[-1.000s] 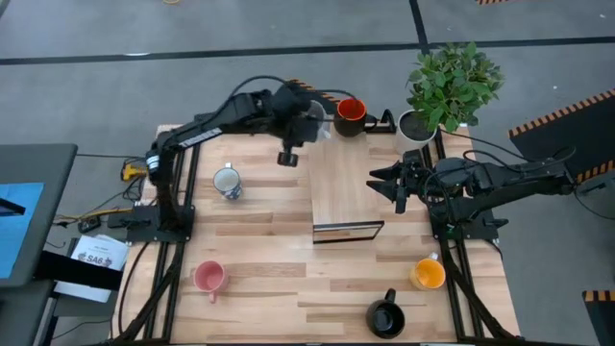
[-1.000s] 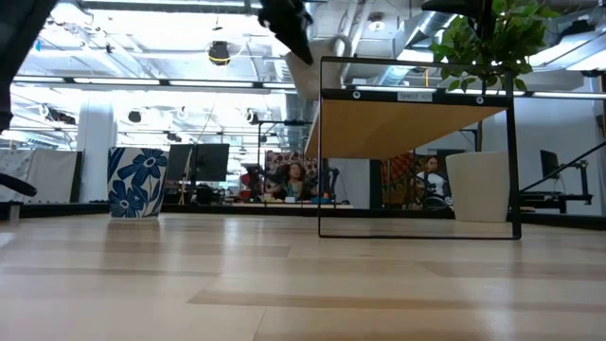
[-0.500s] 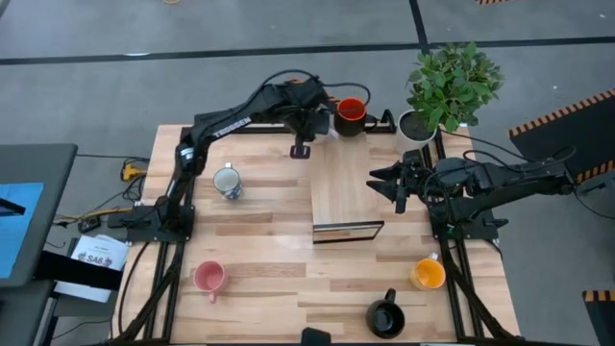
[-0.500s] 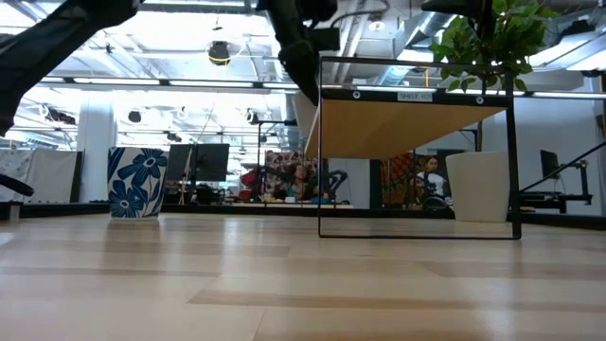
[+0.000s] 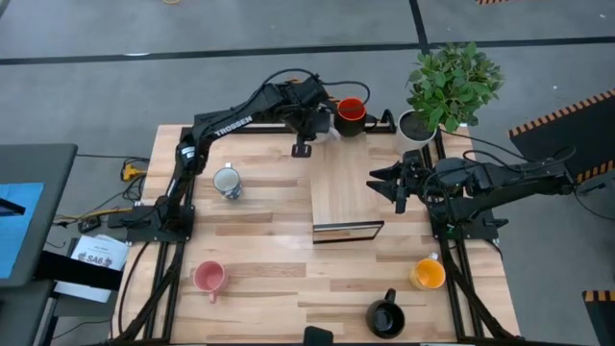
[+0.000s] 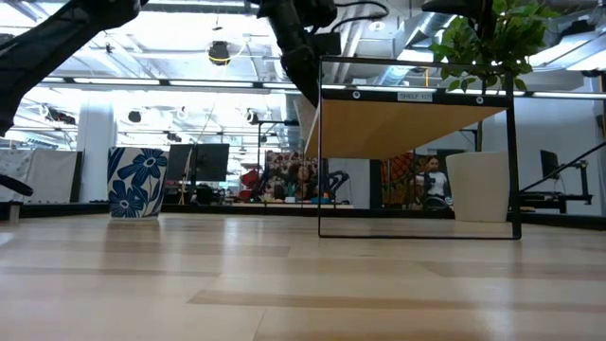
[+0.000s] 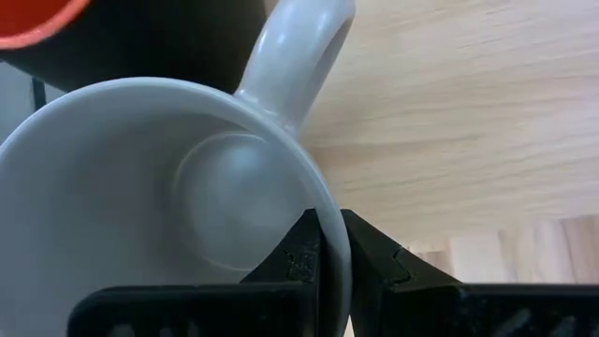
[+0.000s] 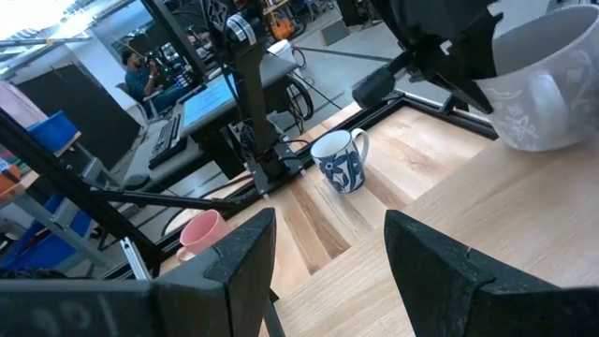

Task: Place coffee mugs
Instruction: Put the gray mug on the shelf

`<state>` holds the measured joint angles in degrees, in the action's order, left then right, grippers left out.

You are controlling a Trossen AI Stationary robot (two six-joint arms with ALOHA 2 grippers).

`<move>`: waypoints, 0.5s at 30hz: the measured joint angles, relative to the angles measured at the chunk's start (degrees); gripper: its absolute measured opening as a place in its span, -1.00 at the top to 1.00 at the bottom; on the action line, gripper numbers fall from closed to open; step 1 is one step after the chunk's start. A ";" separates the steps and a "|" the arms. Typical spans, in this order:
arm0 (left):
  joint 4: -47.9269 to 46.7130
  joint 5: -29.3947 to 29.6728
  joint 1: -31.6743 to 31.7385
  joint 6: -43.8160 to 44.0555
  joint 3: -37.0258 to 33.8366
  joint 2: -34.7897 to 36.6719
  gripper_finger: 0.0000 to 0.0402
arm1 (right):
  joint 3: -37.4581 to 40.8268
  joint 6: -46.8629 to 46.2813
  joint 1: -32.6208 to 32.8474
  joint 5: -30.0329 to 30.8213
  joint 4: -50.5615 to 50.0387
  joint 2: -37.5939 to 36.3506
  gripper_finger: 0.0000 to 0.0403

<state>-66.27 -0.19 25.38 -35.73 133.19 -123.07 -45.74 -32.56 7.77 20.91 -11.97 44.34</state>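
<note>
Clamping on the rim of a small pale grey glazed mug (image 7: 178, 206) with rounded loop handle, one finger inside and one outside: left gripper (image 7: 329, 253), reaching over the far edge of the light wooden plank table (image 5: 259, 259) by the far end of the raised wooden shelf with black metal frame (image 5: 344, 197). Tilting in that grip, smooth pale interior with circular base facing the wrist camera, handle pointing away over the wood. Sitting just beside it at the shelf's far end: red-orange mug (image 5: 350, 113) with dark outside. Standing near the left edge: white mug with blue floral pattern (image 5: 227, 181). Lying toward the near-left corner: pink mug (image 5: 209, 278). Resting by the near edge: glossy black mug (image 5: 385, 316), with yellow-orange mug (image 5: 428, 274) near the right edge. Waiting at the shelf's right side, fingers half open and gripping nothing: right gripper (image 5: 392, 183). Standing at the far-right corner: white pot with green leafy plant (image 5: 444, 91). Showing beyond the table: grey floor, bright workshop with ceiling lights, monitors and seated people.
</note>
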 joint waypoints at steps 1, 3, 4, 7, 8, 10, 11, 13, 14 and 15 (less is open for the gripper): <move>0.19 0.15 0.00 0.08 -0.34 -0.02 0.95 | 0.00 0.00 0.00 0.00 0.01 0.01 -0.13; 0.26 0.35 -0.04 0.46 -0.63 0.00 0.95 | 0.00 0.00 0.00 0.00 0.02 0.00 -0.13; 0.43 0.62 -0.04 0.43 -1.12 0.12 0.95 | 0.00 0.00 0.00 0.00 0.02 0.01 -0.13; 0.83 1.76 -0.15 0.43 -1.38 0.13 0.92 | 0.00 0.00 0.00 0.00 0.02 0.00 -0.13; 0.89 1.89 -0.13 0.72 -1.38 0.13 0.89 | 0.00 0.00 0.00 0.00 0.02 0.00 -0.13; 1.64 2.56 -0.09 0.84 -1.41 0.13 0.82 | 0.00 0.00 0.00 0.00 0.00 0.02 -0.13; 1.89 2.63 -0.06 0.85 -1.41 0.13 0.77 | 0.00 0.00 0.00 0.01 0.01 0.00 -0.13; 1.98 2.65 -0.08 0.87 -1.41 0.13 0.67 | 0.00 0.00 0.00 0.00 0.02 0.02 -0.13; 1.91 2.64 -0.11 0.81 -1.43 0.13 0.62 | 0.00 0.00 0.00 0.00 0.01 0.01 -0.13; 1.94 2.67 -0.18 0.51 -1.45 0.12 0.57 | 0.00 0.00 0.00 0.00 0.02 0.01 -0.13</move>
<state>-64.32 2.48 25.20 -35.22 131.75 -122.95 -45.74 -32.56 7.77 20.91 -11.94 44.35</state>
